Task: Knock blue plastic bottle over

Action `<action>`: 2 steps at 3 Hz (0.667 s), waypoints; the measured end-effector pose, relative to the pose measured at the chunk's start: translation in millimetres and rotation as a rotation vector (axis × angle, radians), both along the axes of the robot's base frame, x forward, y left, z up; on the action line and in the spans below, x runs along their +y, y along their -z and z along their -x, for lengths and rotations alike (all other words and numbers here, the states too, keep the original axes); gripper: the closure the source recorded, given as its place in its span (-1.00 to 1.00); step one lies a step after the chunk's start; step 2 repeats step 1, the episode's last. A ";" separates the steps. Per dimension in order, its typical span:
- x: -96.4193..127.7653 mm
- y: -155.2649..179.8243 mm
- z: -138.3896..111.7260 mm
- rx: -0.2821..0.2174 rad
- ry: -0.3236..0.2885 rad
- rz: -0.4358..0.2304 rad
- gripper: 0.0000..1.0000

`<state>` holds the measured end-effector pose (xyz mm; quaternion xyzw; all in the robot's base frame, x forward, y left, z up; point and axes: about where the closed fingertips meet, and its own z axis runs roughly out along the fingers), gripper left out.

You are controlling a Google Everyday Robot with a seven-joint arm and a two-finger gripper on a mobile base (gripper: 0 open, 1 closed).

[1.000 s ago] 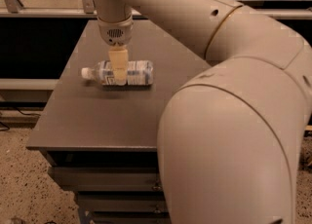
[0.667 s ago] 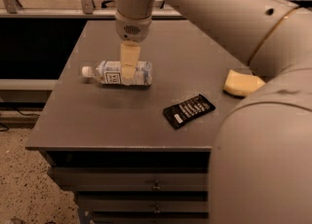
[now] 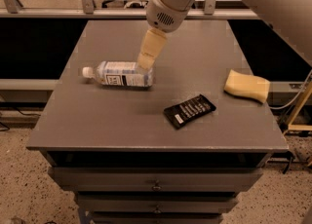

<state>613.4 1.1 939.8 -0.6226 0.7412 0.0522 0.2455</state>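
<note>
The blue plastic bottle (image 3: 119,74) lies on its side on the left half of the grey table (image 3: 112,121). Its white cap points left and its white label with dark text faces up. My gripper (image 3: 145,62) hangs down from the white arm (image 3: 170,1) near the bottle's base end at its right, raised well clear of it. The gripper holds nothing that I can see.
A flat black packet (image 3: 189,111) lies near the table's front middle. A yellow sponge (image 3: 246,85) lies by the right edge. Drawers (image 3: 156,186) sit under the tabletop. A metal rail (image 3: 73,12) runs behind the table.
The arm's bulk has swung out of the foreground, uncovering the packet and the sponge. The gripper has risen and is clear of the bottle. The bottle stays lying on its side.
</note>
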 end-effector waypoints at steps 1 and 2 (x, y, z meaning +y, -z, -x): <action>0.0 0.0 0.0 0.000 0.000 0.000 -1.00; 0.0 0.0 0.0 0.000 0.000 0.000 -1.00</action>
